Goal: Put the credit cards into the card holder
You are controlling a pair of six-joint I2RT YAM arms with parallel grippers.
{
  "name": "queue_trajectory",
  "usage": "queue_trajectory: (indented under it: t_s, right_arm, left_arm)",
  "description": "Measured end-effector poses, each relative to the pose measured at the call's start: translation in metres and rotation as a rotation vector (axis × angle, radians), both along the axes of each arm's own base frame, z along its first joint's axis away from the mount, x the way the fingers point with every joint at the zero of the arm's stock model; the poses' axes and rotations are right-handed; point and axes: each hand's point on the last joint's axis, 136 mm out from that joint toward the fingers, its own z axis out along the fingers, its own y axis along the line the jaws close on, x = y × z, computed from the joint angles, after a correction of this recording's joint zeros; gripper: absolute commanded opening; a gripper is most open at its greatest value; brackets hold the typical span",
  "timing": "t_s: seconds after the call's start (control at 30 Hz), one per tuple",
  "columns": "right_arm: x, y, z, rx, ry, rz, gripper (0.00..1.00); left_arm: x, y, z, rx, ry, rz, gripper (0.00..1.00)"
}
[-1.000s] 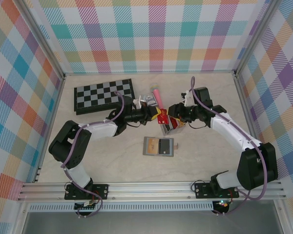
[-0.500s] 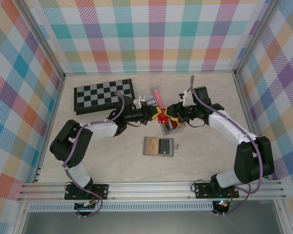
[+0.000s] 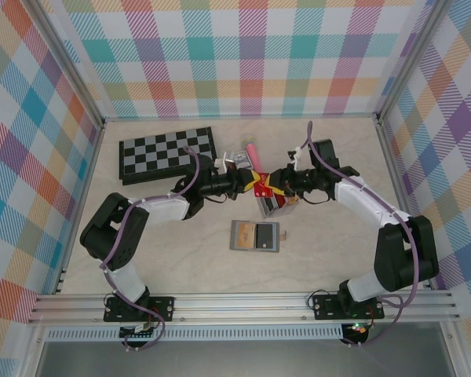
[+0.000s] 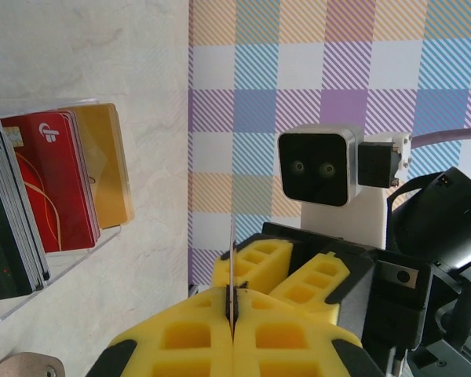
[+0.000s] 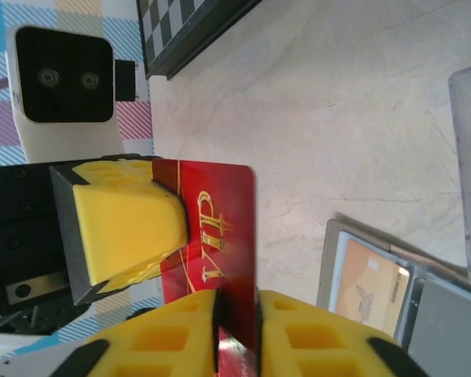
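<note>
The red credit card (image 3: 259,183) hangs above the tabletop (image 3: 330,243), beyond the open card holder (image 3: 256,236): the left gripper (image 4: 232,294) has its fingers clenched on one edge, while the right gripper (image 5: 237,302) straddles the other end, fingers close against both faces, though I cannot tell whether they pinch it. Light, thin, stiff and probably slick, it is best held flat-faced by a short edge, leaving the leading end free for the slot. The pale tabletop looks smooth, a chessboard (image 3: 167,153) and a clear rack of cards (image 3: 276,206) stand near, and plaid walls box it in.
</note>
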Motion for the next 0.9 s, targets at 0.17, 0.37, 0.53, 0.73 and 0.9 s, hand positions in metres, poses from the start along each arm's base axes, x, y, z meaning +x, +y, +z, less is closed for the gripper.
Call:
queue_trajectory:
  t_s: [0.17, 0.37, 0.53, 0.73, 0.9]
  right_arm:
    - [-0.001, -0.001, 0.003, 0.009, -0.016, 0.011, 0.04]
    - [-0.009, -0.018, -0.008, -0.102, -0.048, -0.042, 0.03]
    - [-0.04, -0.028, -0.03, -0.247, -0.117, -0.078, 0.02]
    - [-0.072, -0.027, -0.055, -0.407, -0.139, -0.064, 0.03]
    - [-0.094, -0.029, -0.082, -0.516, -0.107, -0.051, 0.03]
  left_arm:
    - [-0.001, 0.001, -0.009, 0.028, 0.017, 0.001, 0.35]
    - [-0.01, 0.016, -0.041, 0.184, 0.071, 0.026, 0.48]
    - [-0.027, 0.042, -0.052, 0.346, 0.062, 0.06, 0.52]
    - [-0.048, 0.071, -0.071, 0.496, 0.062, 0.082, 0.53]
    - [-0.06, 0.084, -0.095, 0.586, 0.106, 0.072, 0.54]
